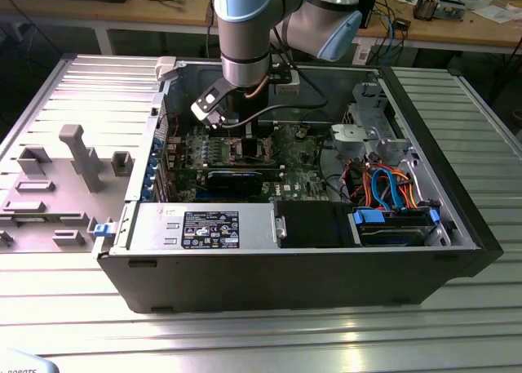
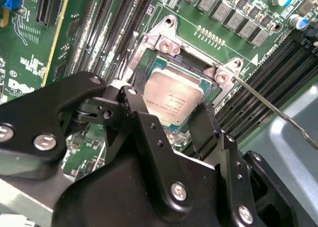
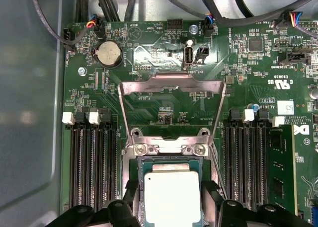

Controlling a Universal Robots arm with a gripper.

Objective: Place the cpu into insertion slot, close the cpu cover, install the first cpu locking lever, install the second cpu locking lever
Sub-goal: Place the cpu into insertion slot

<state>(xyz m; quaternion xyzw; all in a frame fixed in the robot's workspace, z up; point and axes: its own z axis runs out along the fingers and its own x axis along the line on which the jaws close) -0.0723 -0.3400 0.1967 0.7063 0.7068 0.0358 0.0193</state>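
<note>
The cpu (image 3: 171, 197) (image 2: 175, 99), a flat square chip with a dull silver top, lies level in the insertion slot (image 3: 169, 145) (image 2: 168, 44) on the green board. My gripper (image 3: 171, 189) (image 2: 174, 113) (image 1: 246, 140) reaches down into the computer case, its two black fingers (image 3: 131, 193) pressed against opposite edges of the chip. The cpu cover (image 3: 171, 84), a thin silvery frame with a cut-out middle, stands swung open beyond the socket's hinge screws. A thin locking lever rod (image 2: 271, 108) sticks out away from the socket.
Long black memory slots (image 3: 92, 167) (image 3: 243, 167) flank the socket on both sides. A coin battery (image 3: 109, 53) and cable plugs lie past the open cover. The grey case wall (image 3: 30, 113) is close by. A drive cage with blue and orange cables (image 1: 383, 185) fills the exterior view's right.
</note>
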